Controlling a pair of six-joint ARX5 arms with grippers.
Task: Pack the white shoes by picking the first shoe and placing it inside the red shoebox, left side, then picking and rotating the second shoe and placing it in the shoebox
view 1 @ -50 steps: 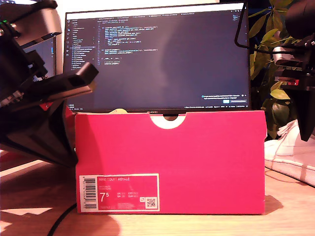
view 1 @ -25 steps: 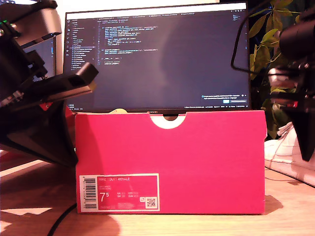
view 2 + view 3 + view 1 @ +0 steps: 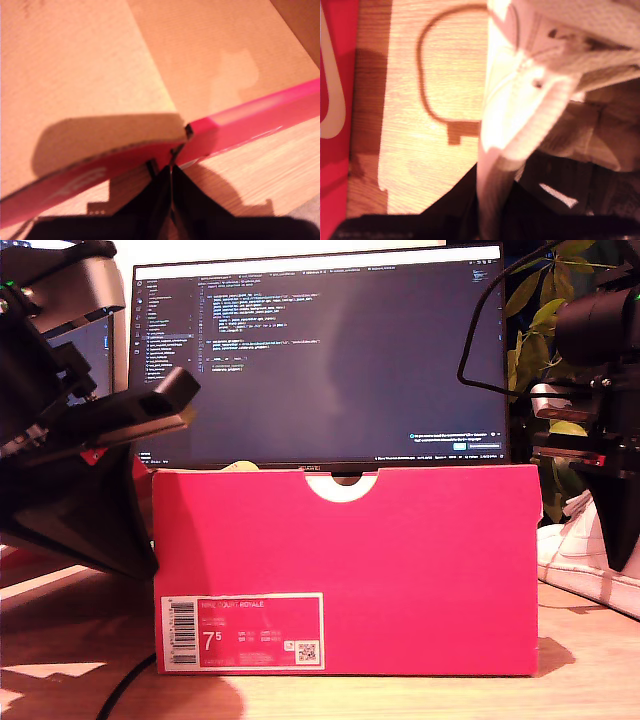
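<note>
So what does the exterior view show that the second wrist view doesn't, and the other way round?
Only the exterior view: the monitor, the red shoebox's front with its size label and notch, a plant, and the other arm.
Only the second wrist view: my second pincer closed on the white shoe's side, laces close up, a white swoosh.
Both: the shoe, red cardboard, the wooden table.

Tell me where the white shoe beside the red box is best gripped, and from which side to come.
Probably the side wall of the shoe's collar, coming from above: the white shoe stands sole-down on the table with its opening upward. My second gripper already straddles that thin wall, beside the red box.
</note>
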